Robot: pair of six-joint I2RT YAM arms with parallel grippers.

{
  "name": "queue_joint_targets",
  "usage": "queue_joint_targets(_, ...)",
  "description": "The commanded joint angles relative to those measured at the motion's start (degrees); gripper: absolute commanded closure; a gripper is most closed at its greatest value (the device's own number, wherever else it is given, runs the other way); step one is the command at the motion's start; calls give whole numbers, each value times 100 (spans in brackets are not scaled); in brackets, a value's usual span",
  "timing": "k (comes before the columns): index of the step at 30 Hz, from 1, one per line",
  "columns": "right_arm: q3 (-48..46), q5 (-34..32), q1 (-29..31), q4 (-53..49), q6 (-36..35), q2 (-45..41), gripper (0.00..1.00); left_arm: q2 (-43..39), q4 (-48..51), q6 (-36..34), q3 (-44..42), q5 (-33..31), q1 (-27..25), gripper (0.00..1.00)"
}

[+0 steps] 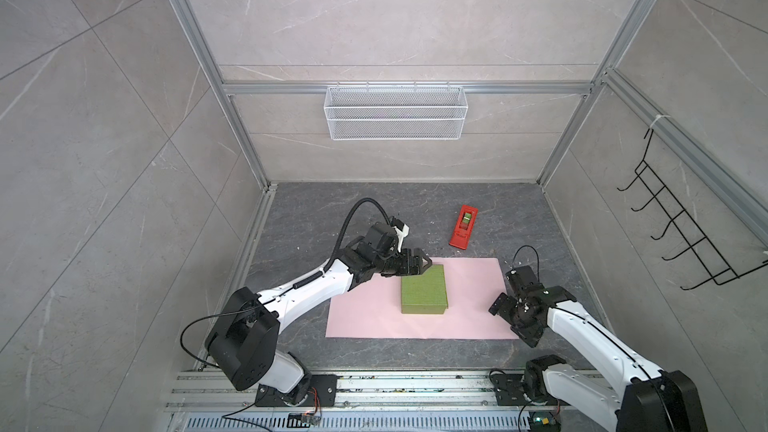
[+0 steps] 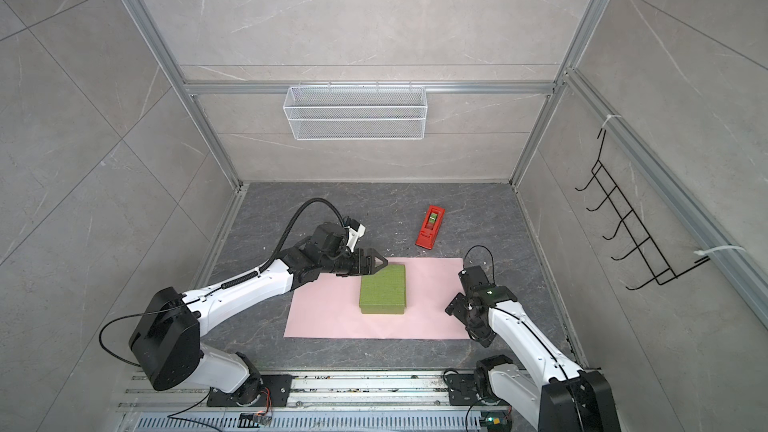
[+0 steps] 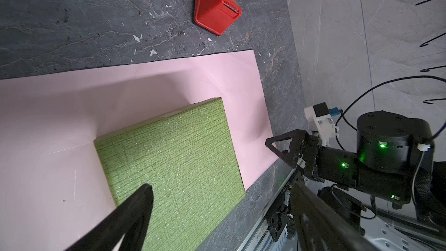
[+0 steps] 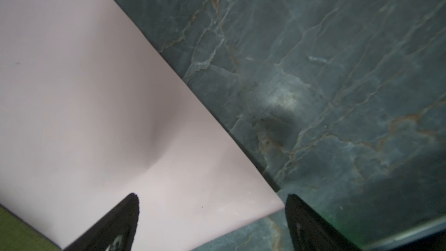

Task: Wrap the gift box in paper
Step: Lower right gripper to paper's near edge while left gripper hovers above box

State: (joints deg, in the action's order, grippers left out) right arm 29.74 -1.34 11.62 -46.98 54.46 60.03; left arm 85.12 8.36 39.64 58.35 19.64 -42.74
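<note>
The left gripper hangs wide open with nothing in it. One of its fingers is over the top of the green box, the other is out past the box's side. From above, its tip sits right at the box's far corner on that arm's side. I can't tell whether the finger touches the lid.

The box lies flat directly beneath and ahead of this gripper, roughly in the middle of the pink paper. The paper is spread flat on the dark stone table, pink side up, with a few soft creases near the box and all its edges down.

Further out from the left gripper, beyond the paper's far edge and off it, a red tape dispenser stands on the bare table, apart from the paper.

The right gripper points down at the table, well apart from the box. Its fingers are also spread wide and hold nothing. A corner of the paper lies between them, one finger over the pink paper and one over the bare stone. Whether they touch the surface I can't say.

Beyond both arms a white wire basket hangs on the back wall. A black hook rack hangs on the wall by the right arm.
</note>
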Motion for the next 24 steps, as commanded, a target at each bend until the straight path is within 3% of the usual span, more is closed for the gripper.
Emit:
queue_joint_targets(1, -10, -4, 30, -43, 231, 158, 3, 8, 10, -86, 191, 140, 17, 9)
queue_joint_targets(11, -275, 340, 18, 792, 321, 340, 4, 92, -36, -102, 174, 133, 18, 9)
queue_joint_targets(24, -390, 697, 28, 1536, -324, -168, 8, 116, -61, -83, 168, 110, 20, 9)
